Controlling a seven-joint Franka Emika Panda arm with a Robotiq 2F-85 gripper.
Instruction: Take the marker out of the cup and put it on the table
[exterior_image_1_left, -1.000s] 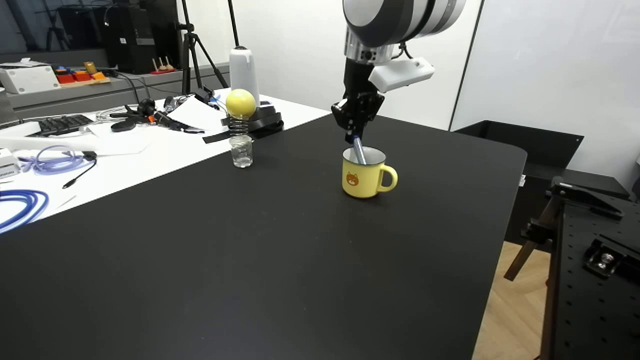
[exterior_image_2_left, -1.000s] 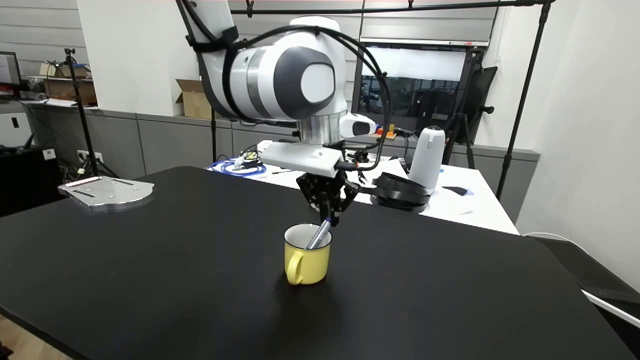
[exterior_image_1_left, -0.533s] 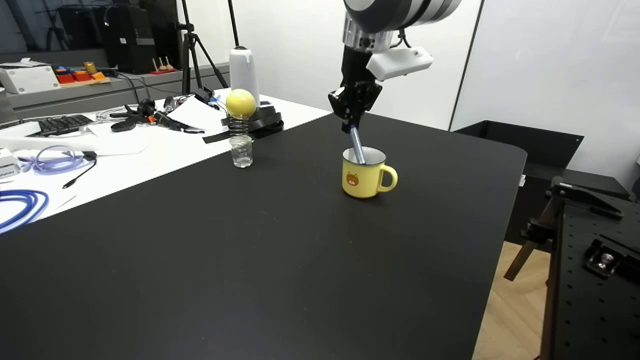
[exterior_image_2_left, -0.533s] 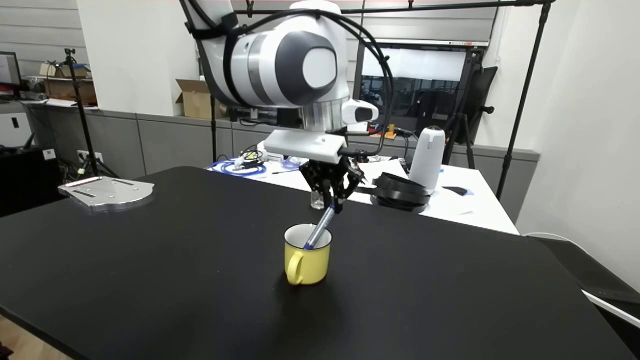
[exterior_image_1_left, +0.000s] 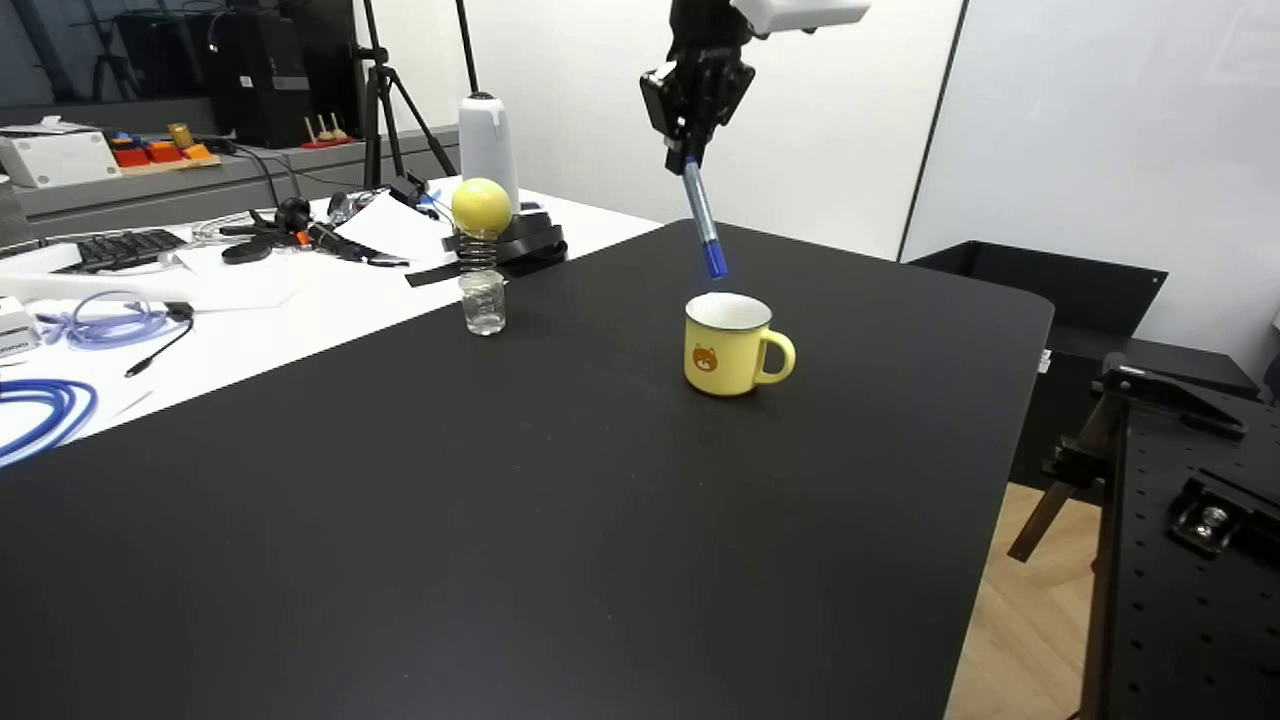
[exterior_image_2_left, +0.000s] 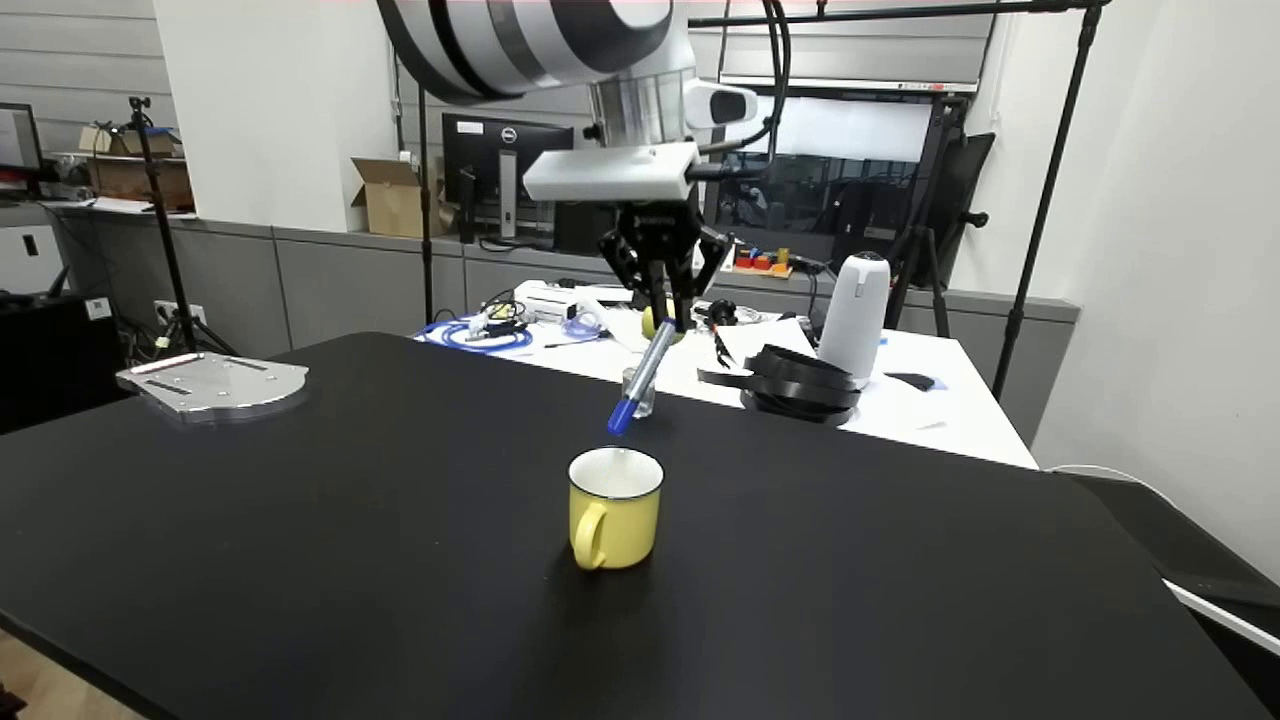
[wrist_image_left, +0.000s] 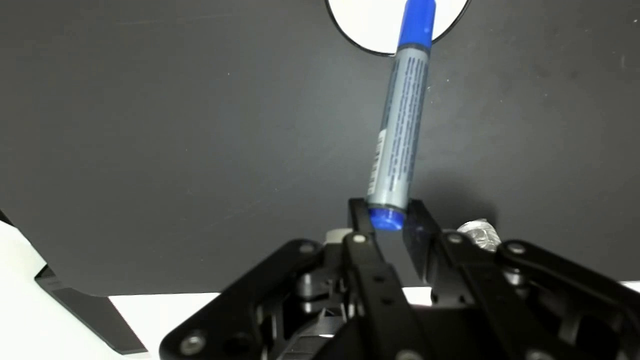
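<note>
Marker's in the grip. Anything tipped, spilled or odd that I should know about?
I see no spill or damage, and the yellow mug stands upright. What's askew is the marker: the gripper holds it by one end and it slants, free end down over the mug.

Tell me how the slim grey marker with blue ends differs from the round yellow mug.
Pose: the slim grey marker with blue ends slants, while the round yellow mug stands upright.
Support: the marker hangs in the black pincer, clear of the mug; the mug rests on the matte black tabletop.
Shape: the marker is a narrow stick, the mug wide and open-topped.
Shared: both carry printed marks.
</note>
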